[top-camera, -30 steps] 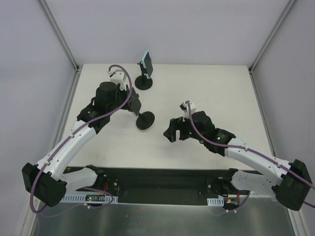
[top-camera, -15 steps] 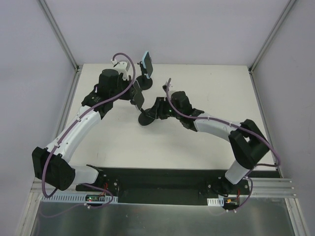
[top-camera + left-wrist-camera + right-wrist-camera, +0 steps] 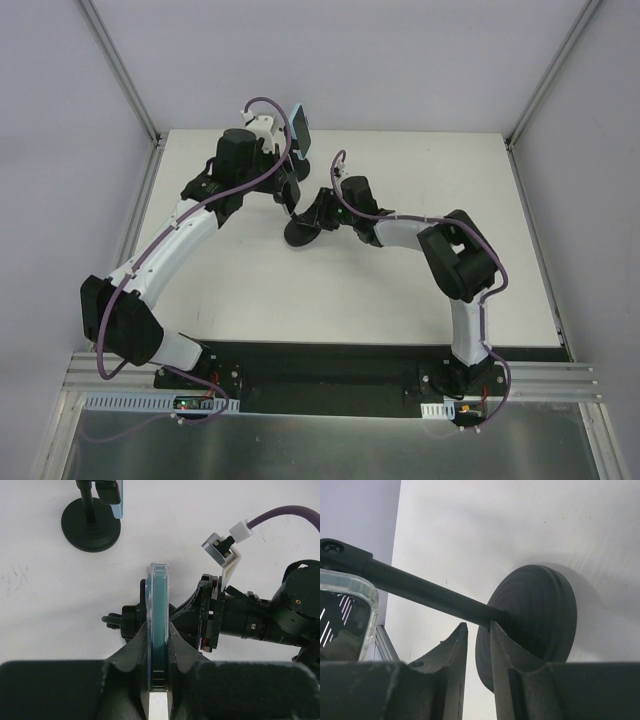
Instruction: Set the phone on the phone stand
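My left gripper (image 3: 157,632) is shut on the phone (image 3: 158,595), a slim phone with a clear case held on edge. In the top view the left gripper (image 3: 283,188) holds the phone (image 3: 285,200) with the black phone stand (image 3: 298,233) attached to it. The stand's head (image 3: 125,622) shows right under the phone. My right gripper (image 3: 318,212) reaches in low from the right. In the right wrist view the right gripper (image 3: 478,625) has a narrow gap between its jaws. The stand's pole (image 3: 420,592) crosses just past the tips and meets the round base (image 3: 535,615). Nothing sits in the gap.
A second black stand (image 3: 293,165) with another phone (image 3: 297,125) on it stands at the back of the white table (image 3: 450,190). It also shows as the second stand (image 3: 91,522) at the upper left of the left wrist view. Grey walls enclose the table.
The right arm has swung in from the right to the stand's foot, and its jaws have narrowed. The left arm has carried the phone a little toward the back.
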